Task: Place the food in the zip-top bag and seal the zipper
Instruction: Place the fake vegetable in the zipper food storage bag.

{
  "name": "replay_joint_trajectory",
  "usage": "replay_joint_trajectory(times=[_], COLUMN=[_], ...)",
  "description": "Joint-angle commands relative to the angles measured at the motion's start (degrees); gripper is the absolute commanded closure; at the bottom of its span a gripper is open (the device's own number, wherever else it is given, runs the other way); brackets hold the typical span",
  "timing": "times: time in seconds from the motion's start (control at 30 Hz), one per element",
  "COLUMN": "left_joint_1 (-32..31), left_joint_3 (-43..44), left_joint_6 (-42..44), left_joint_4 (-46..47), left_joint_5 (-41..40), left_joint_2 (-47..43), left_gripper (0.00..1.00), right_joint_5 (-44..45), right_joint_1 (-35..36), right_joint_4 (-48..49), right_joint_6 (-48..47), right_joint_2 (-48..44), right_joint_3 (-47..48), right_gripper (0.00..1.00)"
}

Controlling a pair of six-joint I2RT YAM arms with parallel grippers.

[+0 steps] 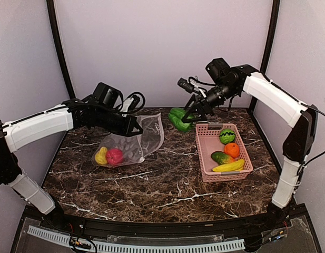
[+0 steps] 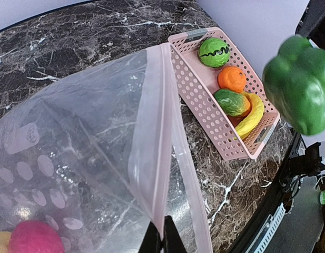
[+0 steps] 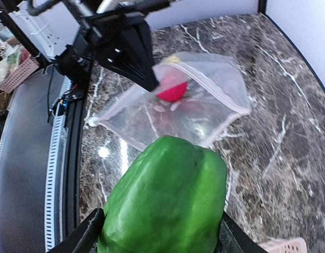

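Inspector: Where did the zip-top bag (image 1: 144, 138) lie, and how was it judged to handle?

Operator: It lay on the left half of the table (image 1: 167, 184), its mouth lifted toward the pink basket (image 1: 200, 153). Its film was rated thin, floppy and light, likely to sag wherever unsupported. The recommended hold was the stiffer mouth edge. The left gripper (image 1: 137, 126) was fully closed, pinching that edge at the zipper (image 2: 158, 121); one lip hung apart from the other, so the mouth stood open.

Inspector: And the food?

Operator: The green pepper (image 1: 178, 119) hung above the table between basket and bag, clamped in the right gripper (image 1: 189, 116), whose jaws stood partly spread across its body. It was rated rigid, light and glossy, hence prone to slip; a hold across the broad middle was advised. A red piece (image 1: 115, 156) and a yellow piece (image 1: 101, 156) sat inside the bag. A banana (image 1: 229, 166) and an orange (image 1: 232, 150), among others, lay in the basket.
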Motion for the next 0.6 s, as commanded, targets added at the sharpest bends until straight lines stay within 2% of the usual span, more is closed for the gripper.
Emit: replay_joint_trajectory(times=[0.0,0.33,0.57], left_joint_1=[-0.13,-0.13,-0.22], left_joint_3=[1.94,2.64,1.72], left_joint_6=[-0.12,-0.07,-2.12], left_joint_4=[0.82,1.92,5.70], left_joint_5=[1.01,2.03,4.79], left_joint_2=[-0.05,-0.58,-2.55], left_gripper=[0.99,0.99,0.99], right_joint_5=[-6.51,-5.55,-2.51], right_joint_1=[3.79,7.53,8.34], right_joint_4=[-4.37,-6.16,-3.43], right_joint_6=[-0.96,4.47,9.93], right_joint_2=[5.51,18.44,21.46], right_joint_3=[7.29,21.19,22.02], right_gripper=[0.47,0.46,0.44])
